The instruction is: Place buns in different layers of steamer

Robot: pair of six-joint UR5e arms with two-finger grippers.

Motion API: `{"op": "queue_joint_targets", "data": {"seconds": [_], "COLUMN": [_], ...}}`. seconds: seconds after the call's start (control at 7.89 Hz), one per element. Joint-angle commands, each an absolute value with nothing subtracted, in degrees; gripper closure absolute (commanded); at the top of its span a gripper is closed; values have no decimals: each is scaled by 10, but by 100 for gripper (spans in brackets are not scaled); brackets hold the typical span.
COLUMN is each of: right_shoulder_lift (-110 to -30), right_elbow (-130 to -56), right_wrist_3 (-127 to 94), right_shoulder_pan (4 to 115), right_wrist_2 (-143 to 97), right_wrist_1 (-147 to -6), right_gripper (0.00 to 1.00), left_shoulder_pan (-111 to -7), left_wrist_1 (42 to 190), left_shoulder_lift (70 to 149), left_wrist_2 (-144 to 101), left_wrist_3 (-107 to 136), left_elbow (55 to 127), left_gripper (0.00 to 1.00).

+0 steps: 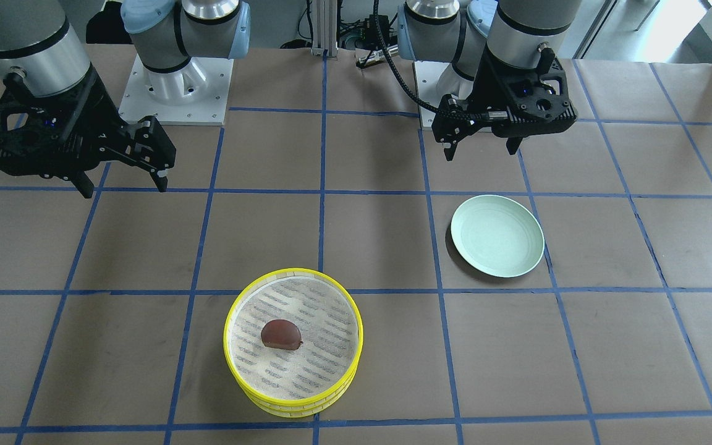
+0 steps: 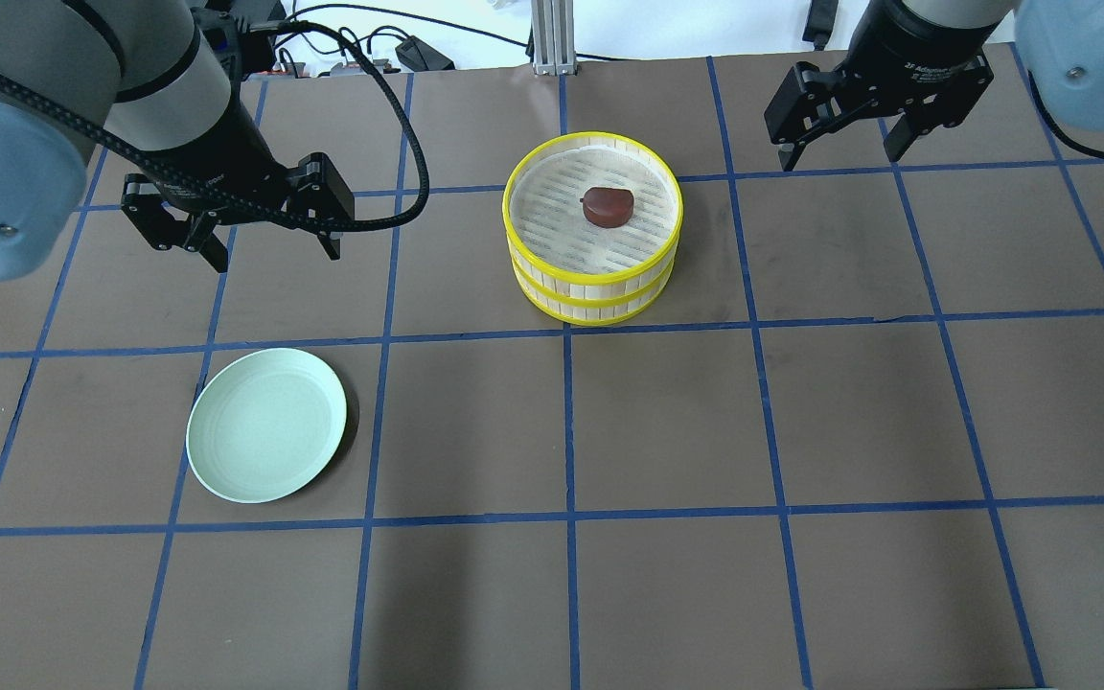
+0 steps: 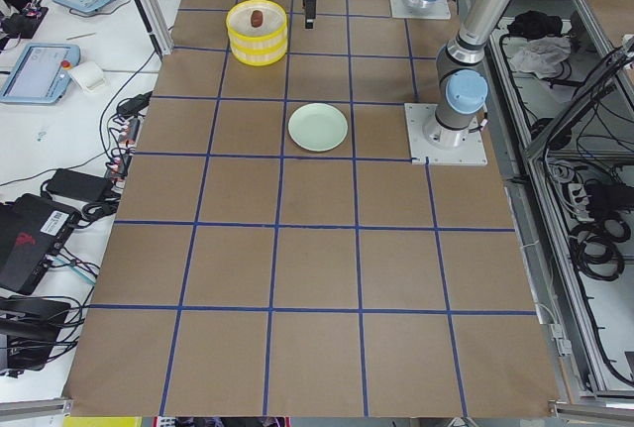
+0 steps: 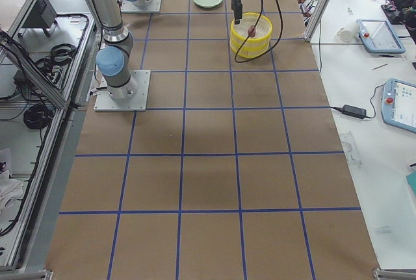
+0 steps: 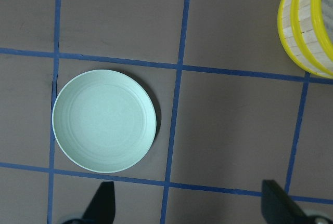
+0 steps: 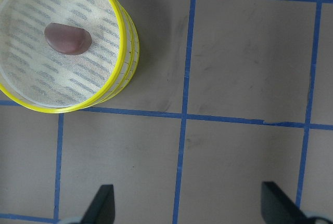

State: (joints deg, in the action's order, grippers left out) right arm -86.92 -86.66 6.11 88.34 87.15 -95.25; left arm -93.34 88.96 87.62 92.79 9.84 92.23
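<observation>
Two yellow-rimmed steamer layers are stacked one on the other. They also show in the front view, the left wrist view and the right wrist view. The dark reddish-brown bun lies on the top layer's mesh. The cream-white bun is hidden or out of view. My left gripper is open and empty, above the table left of the stack. My right gripper is open and empty, to the right of the stack.
An empty mint-green plate lies on the brown paper near my left arm; it also shows in the front view and the left wrist view. Blue tape lines grid the table. Arm bases stand at the table's robot side.
</observation>
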Motion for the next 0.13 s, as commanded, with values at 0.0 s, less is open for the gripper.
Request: {"op": "queue_joint_targets", "data": {"seconds": [0.0], "right_shoulder_lift": [-869], "right_elbow": [-867], "right_wrist_3": [61], "right_shoulder_pan": [883], "right_wrist_2": [871], "right_wrist_1": [-949], "right_gripper": [0], "left_shoulder_pan": [-933], "left_wrist_1": [895], "left_shoulder_lift": [878], "left_wrist_2": [930], "left_wrist_3": [98], "left_elbow": [923], "left_gripper": [0]}}
